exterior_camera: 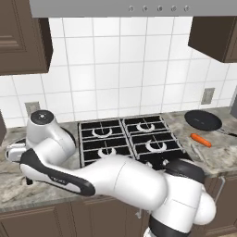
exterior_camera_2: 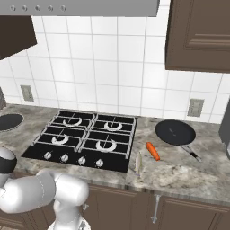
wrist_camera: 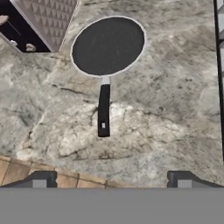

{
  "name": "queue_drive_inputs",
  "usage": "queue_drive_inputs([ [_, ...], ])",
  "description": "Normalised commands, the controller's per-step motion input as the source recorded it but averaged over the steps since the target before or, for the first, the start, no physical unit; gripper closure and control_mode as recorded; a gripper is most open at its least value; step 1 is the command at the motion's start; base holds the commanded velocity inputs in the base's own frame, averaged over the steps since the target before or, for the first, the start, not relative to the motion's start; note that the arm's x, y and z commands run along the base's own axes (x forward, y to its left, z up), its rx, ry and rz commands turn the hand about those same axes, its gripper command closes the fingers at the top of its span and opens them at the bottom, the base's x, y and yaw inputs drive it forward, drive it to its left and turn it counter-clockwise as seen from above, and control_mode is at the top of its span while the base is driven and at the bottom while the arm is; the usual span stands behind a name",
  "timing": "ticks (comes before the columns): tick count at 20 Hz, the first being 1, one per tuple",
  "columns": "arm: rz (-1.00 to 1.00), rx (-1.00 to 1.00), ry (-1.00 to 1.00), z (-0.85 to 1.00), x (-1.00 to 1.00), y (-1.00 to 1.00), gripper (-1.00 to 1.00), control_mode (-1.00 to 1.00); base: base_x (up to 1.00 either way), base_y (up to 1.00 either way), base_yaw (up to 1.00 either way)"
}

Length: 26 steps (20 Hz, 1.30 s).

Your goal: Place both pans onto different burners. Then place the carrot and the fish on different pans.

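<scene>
One black pan (wrist_camera: 108,46) lies on the stone counter left of the cooktop, its handle (wrist_camera: 103,109) pointing toward my gripper (wrist_camera: 111,181). The gripper hangs above the counter, open and holding nothing, short of the handle's end. The same pan (exterior_camera_2: 9,121) peeks in at the left edge of the right base view. The other pan (exterior_camera: 202,120) (exterior_camera_2: 175,132) sits on the counter right of the cooktop. Just in front of it lie the orange carrot (exterior_camera: 201,140) (exterior_camera_2: 153,151) and the pale fish (exterior_camera: 196,152) (exterior_camera_2: 138,164). All the burners (exterior_camera: 127,136) (exterior_camera_2: 87,132) stand bare.
A dark appliance with a grey textured panel (wrist_camera: 39,22) stands beside the left pan. The cooktop's edge (wrist_camera: 219,43) runs along the right of the hand view. Wall cabinets (exterior_camera_2: 197,36) and a range hood (exterior_camera: 111,7) hang overhead. My arm stretches low across the counter's front toward the left.
</scene>
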Motion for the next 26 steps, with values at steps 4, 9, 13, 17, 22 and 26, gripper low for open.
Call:
queue_drive_inputs([
  [4,0.0,0.0,0.0,-0.06,0.3,0.0,-1.0,-1.0,0.0,0.0,0.0],
  [9,0.0,0.0,0.01,-0.14,0.23,0.03,-1.0,-1.0,0.0,0.0,0.0],
  [13,0.0,0.0,0.03,-0.24,0.23,0.16,-1.0,-1.0,0.0,0.0,0.0],
  [17,0.0,0.0,0.02,-0.25,0.24,0.17,-1.0,-1.0,0.0,0.0,0.0],
  [22,0.0,0.0,0.0,-0.16,0.09,0.26,-1.0,-1.0,0.0,0.0,0.0],
  [26,0.0,-0.01,0.0,-0.08,0.01,0.3,-1.0,-1.0,0.0,0.0,0.0],
])
